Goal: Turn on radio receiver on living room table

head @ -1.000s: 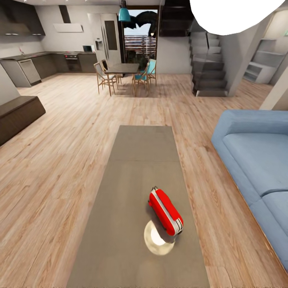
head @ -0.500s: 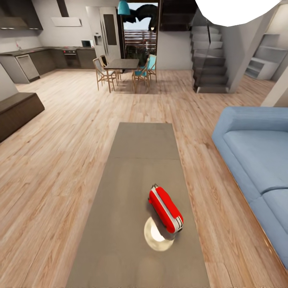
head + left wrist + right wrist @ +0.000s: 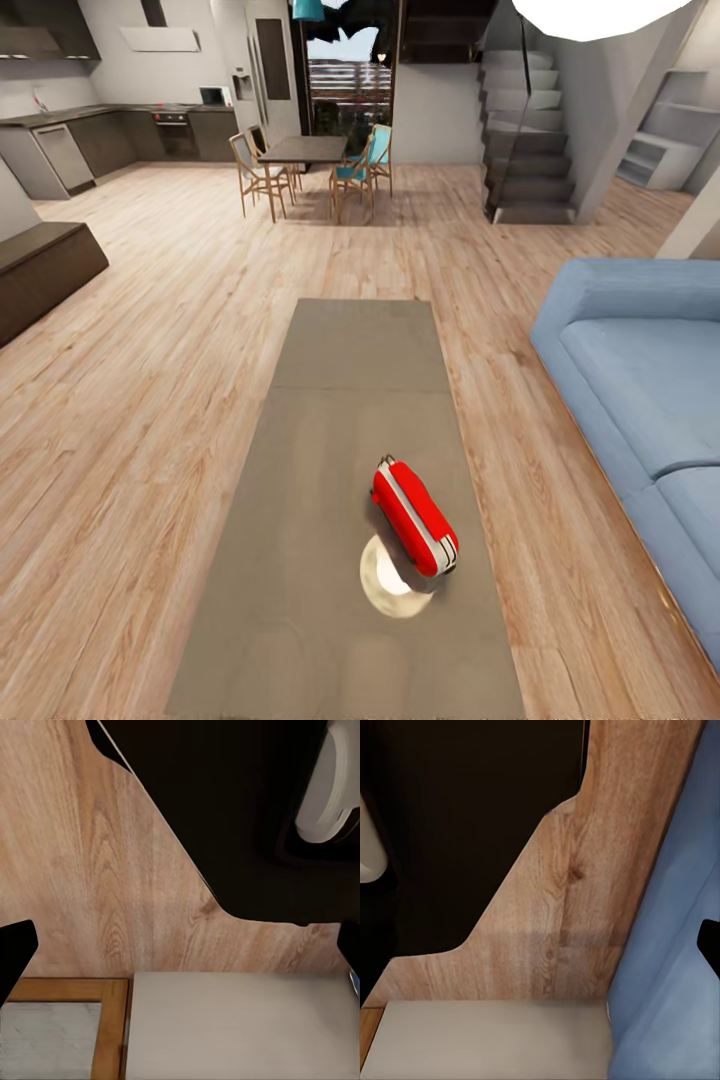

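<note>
A light wood plank floor (image 3: 150,400) and a large blue fabric sofa (image 3: 640,370) are seen around the long, smooth grey-brown counter (image 3: 330,480). The small bright-red rounded radio (image 3: 413,516), white-banded, is lying on the counter's near half, above a pale round glare. Whether either hand is released or clenched cannot be told.

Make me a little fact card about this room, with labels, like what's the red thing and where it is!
red thing: radio receiver, lying on its side
where: on the table, toward the near end
beside it: a round bright patch on the tabletop
sofa: blue sofa, across the wood floor on the right
far away: dining table with chairs, stairs
robot hands: nowhere near the radio yet
</note>
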Controlling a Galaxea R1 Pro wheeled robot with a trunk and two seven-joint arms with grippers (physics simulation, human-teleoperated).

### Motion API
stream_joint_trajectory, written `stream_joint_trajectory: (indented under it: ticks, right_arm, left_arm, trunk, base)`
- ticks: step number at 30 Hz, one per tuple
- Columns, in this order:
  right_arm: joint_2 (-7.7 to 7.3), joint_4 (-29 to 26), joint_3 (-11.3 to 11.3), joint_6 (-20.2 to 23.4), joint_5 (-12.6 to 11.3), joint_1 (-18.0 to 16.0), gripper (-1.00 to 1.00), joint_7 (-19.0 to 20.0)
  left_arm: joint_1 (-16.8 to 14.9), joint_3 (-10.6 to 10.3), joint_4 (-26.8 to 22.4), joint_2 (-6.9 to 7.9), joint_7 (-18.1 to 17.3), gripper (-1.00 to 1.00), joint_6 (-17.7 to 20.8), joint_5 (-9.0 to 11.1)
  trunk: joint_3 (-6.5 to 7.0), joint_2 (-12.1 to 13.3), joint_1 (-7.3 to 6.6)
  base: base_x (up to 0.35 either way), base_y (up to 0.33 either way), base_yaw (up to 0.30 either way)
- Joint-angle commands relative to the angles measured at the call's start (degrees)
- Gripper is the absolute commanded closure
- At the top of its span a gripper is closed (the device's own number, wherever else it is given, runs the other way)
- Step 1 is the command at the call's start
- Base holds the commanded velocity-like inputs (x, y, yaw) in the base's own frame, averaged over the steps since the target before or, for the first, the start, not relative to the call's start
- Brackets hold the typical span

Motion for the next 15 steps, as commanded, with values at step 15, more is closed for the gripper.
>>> stream_joint_trajectory:
  ticks: [15]
  right_arm:
    - [0.00, 0.00, -0.03, 0.07, -0.06, 0.00, -1.00, 0.01]
  left_arm:
    - [0.01, 0.00, 0.00, 0.05, 0.01, -1.00, 0.00, 0.00]
  trunk:
    - [-1.06, 0.00, 0.00]
  base:
    - [0.000, 0.000, 0.000]
